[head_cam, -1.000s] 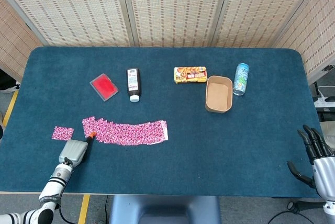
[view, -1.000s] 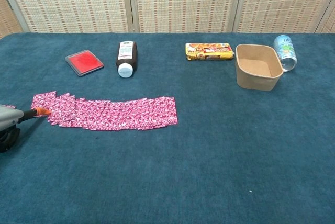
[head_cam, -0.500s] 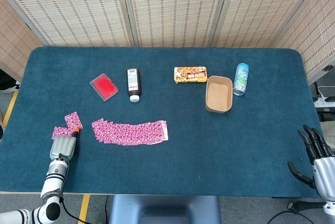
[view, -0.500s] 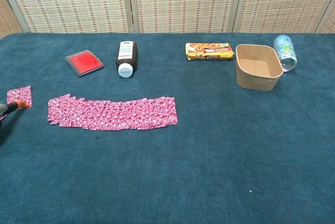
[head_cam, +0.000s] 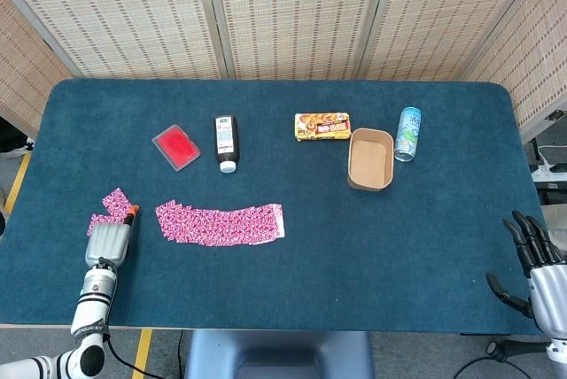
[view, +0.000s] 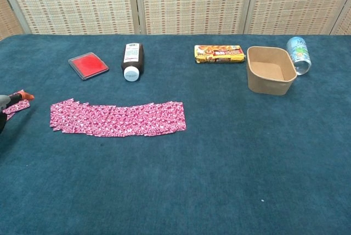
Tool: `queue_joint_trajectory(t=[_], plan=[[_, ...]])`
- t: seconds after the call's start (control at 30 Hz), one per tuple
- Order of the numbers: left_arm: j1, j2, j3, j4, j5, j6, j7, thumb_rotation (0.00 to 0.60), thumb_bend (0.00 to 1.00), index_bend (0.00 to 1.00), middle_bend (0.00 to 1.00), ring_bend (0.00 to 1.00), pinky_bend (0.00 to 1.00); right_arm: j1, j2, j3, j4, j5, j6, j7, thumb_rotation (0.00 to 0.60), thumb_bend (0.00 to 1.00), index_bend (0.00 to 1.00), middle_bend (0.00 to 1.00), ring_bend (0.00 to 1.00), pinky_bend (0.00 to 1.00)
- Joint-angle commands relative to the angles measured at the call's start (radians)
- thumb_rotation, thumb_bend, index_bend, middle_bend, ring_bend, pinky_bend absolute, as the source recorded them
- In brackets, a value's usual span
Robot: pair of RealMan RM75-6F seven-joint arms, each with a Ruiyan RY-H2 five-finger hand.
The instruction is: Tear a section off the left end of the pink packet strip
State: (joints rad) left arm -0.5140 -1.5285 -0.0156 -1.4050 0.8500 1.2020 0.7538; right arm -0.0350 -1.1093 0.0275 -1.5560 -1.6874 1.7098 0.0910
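Note:
The long row of overlapping pink cards lies flat on the blue table, its left end near x=180 in the head view. My left hand [head_cam: 110,240] [view: 5,104] sits left of it at the table's front left. Its orange-tipped fingers pinch a loose pink card [head_cam: 115,201] [view: 18,105], held a small gap away from the row. Another pink card [head_cam: 92,223] lies partly hidden beside the hand. My right hand [head_cam: 537,266] hangs beyond the table's front right corner, fingers apart and holding nothing.
Behind the row lie a red pad [head_cam: 176,147] and a dark bottle [head_cam: 227,142] on its side. Further right are a yellow snack box [head_cam: 322,126], a brown paper tray [head_cam: 370,185] and a blue can [head_cam: 407,133].
The left hand took a card from the row's left end and carried it left, away from the row. The row now ends further right. The right hand has not moved.

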Motion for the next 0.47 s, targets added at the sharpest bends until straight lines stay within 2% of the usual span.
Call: queue_joint_trajectory(t=[0.03,0.1,0.2,0.3,0.37,0.47], plan=[[0.059,0.097,0.041,-0.124,0.199,0.082,-0.164,0.600,0.84,0.03,0.75,0.71,0.69,0.002,0.002,0.001,-0.003,0.005,-0.006,-0.002,0.600,0.23,0.00,0.00,0.00,0.28],[0.100,0.142,0.068,-0.148,0.306,0.148,-0.255,0.600,0.83,0.06,0.74,0.71,0.69,0.003,0.006,0.000,-0.006,0.006,-0.009,-0.001,0.600,0.23,0.00,0.00,0.00,0.28],[0.166,0.180,0.087,-0.141,0.418,0.252,-0.401,0.600,0.78,0.10,0.63,0.68,0.69,0.002,0.003,0.002,-0.005,0.007,-0.005,-0.003,0.600,0.23,0.00,0.00,0.00,0.28],[0.217,0.210,0.096,-0.119,0.483,0.324,-0.496,0.600,0.69,0.11,0.47,0.55,0.67,0.003,0.002,0.000,-0.006,0.006,-0.011,-0.010,0.600,0.23,0.00,0.00,0.00,0.28],[0.239,0.228,0.101,-0.112,0.506,0.351,-0.505,0.600,0.63,0.11,0.36,0.44,0.63,0.004,0.000,-0.001,-0.006,0.007,-0.014,-0.016,0.600,0.23,0.00,0.00,0.00,0.28],[0.267,0.252,0.108,-0.108,0.537,0.379,-0.504,0.600,0.61,0.11,0.27,0.34,0.57,0.006,-0.003,0.000,-0.008,0.011,-0.021,-0.026,0.600,0.23,0.00,0.00,0.00,0.28]])
